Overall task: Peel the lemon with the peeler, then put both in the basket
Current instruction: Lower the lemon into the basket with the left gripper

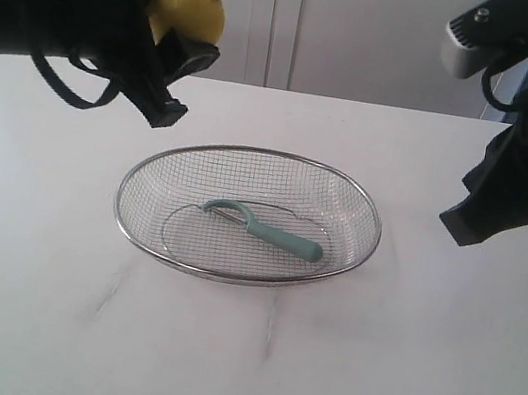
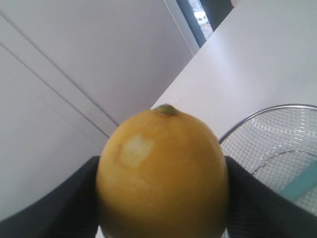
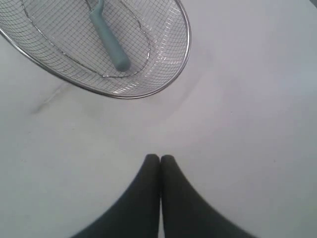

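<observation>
The yellow lemon (image 1: 189, 11) hangs in the air at the upper left, high above the table, with my left gripper (image 1: 174, 66) shut on it. Up close the lemon (image 2: 163, 173) fills the space between both black fingers (image 2: 54, 208) and shows a small pale peeled patch near its green nub. The silver wire-mesh basket (image 1: 141, 238) sits mid-table, and the pale teal peeler (image 1: 264, 229) lies inside it. My right gripper (image 3: 159, 157) is shut on nothing, raised over bare table to the right of the basket (image 3: 163, 87), where the peeler (image 3: 109, 39) also shows.
The white tabletop (image 1: 395, 382) spreads around the basket. A pale cabinet wall (image 1: 323, 25) stands behind the table's far edge. The right arm's black body (image 1: 525, 180) hangs at the right edge.
</observation>
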`<control>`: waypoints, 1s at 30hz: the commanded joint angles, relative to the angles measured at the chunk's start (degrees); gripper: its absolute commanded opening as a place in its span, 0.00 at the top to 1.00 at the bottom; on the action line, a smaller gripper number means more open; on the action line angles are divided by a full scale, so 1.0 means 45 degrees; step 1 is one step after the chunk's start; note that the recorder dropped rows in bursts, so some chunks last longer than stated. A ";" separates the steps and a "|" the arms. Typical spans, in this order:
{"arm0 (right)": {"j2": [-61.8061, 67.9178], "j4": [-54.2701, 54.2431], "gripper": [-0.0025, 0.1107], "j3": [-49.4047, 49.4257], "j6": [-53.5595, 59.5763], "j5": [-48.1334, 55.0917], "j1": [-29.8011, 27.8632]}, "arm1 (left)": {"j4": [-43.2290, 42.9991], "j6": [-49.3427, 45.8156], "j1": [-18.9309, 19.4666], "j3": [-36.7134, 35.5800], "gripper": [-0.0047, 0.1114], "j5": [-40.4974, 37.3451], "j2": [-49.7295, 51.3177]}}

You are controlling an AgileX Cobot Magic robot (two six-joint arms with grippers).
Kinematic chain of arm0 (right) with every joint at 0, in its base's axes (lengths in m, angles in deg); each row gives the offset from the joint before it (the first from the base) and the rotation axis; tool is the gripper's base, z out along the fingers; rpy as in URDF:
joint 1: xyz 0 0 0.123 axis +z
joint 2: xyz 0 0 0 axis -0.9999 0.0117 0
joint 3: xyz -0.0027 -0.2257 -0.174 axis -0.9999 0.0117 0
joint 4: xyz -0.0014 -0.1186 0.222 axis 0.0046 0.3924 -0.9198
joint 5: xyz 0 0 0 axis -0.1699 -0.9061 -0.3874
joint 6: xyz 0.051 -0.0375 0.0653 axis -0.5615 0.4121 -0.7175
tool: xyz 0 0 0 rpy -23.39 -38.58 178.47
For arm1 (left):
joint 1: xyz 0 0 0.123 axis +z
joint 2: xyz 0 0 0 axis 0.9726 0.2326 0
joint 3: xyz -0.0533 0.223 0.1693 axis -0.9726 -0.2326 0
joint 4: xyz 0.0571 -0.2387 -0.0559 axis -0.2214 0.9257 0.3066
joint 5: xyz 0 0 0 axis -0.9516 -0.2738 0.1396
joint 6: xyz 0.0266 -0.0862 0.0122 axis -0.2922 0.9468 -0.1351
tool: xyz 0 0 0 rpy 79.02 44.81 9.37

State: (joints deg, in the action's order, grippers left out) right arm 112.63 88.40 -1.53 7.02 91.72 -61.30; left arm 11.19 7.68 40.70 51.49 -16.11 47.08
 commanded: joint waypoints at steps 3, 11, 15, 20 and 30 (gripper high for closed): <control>-0.0094 0.0008 0.98 0.0064 -0.0006 0.0036 -0.0012 | 0.0208 0.0129 0.0022 -0.0001 0.96 0.1674 0.1343; -0.0094 0.0008 0.98 0.0064 -0.0006 0.0036 -0.0012 | 0.0208 0.0129 0.0022 0.0024 0.96 0.3580 0.3045; -0.0094 0.0008 0.98 0.0064 -0.0006 0.0036 -0.0012 | 0.0208 0.0766 0.0022 0.0048 0.96 0.3967 0.3674; -0.0094 0.0008 0.98 0.0064 -0.0006 -0.0023 -0.0012 | 0.0208 0.1397 0.0132 0.0773 0.96 0.2151 0.4356; -0.0094 0.0008 0.98 0.0064 -0.0006 -0.0112 -0.0012 | 0.0297 0.3642 0.1451 0.4692 0.96 -0.5785 0.6380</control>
State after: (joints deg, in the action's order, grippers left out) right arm 112.63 88.40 -1.39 7.02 91.75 -61.30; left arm 11.67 20.17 46.28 68.53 -34.32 73.96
